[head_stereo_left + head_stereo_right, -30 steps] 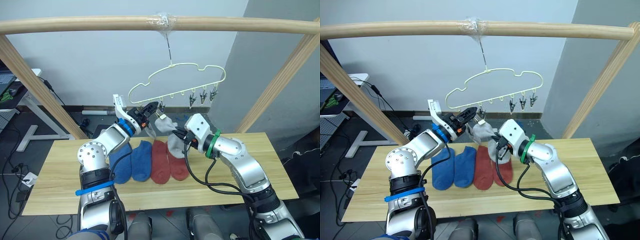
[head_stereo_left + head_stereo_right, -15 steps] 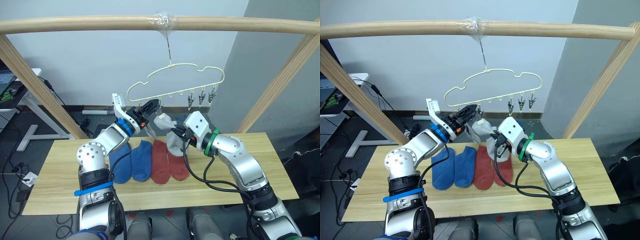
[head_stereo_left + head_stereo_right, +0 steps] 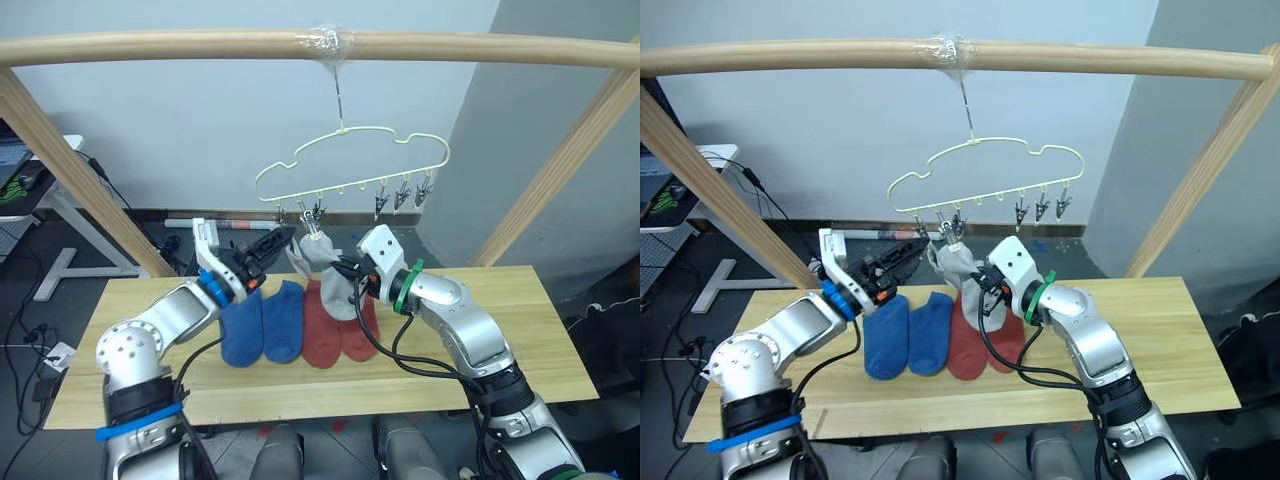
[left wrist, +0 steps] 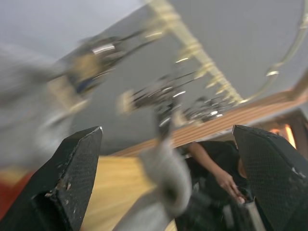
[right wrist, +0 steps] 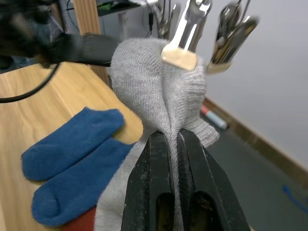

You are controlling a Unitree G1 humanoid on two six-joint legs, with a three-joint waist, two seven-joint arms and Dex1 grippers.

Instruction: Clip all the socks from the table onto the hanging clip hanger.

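Note:
A light grey sock (image 3: 322, 258) hangs from a dark clip (image 5: 185, 29) at the left end of the pale yellow-green clip hanger (image 3: 350, 160). My right gripper (image 5: 174, 137) is shut on this sock's lower fold, just below the clip. My left gripper (image 3: 278, 240) stands open to the left of the sock, with nothing between its fingers (image 4: 72, 168). Two blue socks (image 3: 262, 322) and two rust-red socks (image 3: 335, 335) lie side by side on the table (image 3: 480, 375), under both grippers.
The hanger hangs by its hook from a round wooden pole (image 3: 200, 45), with slanted wooden posts at the left (image 3: 60, 160) and right (image 3: 560, 170). Three bare clips (image 3: 400, 195) hang at the hanger's right end. Bare tabletop lies right of the socks.
My left gripper has opened and drawn back to the left and down, away from the clip. The grey sock stays hanging on the clip, with my right gripper still pinching it.

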